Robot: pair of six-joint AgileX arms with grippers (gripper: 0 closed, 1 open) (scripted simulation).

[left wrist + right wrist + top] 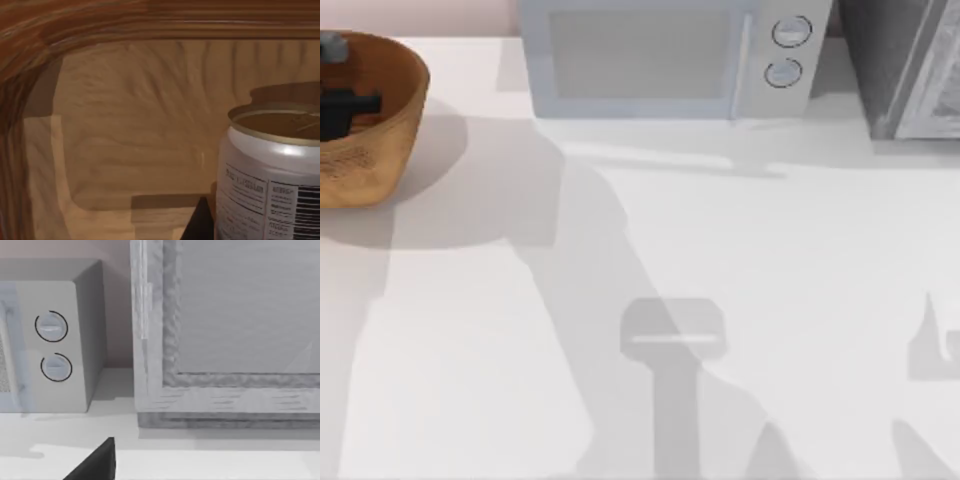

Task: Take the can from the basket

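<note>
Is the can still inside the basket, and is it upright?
Inside and upright: the can stands top-up against the basket inner wall, with the left hand reaching into the basket.

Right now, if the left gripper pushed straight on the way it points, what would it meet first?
Probably the basket's inner wall, which lies ahead in the left wrist view. The can stands upright off to one side, very close, so it might brush that first; depth is unclear.

The can (270,170) stands in the basket (380,130), left of the microwave (665,55).
</note>
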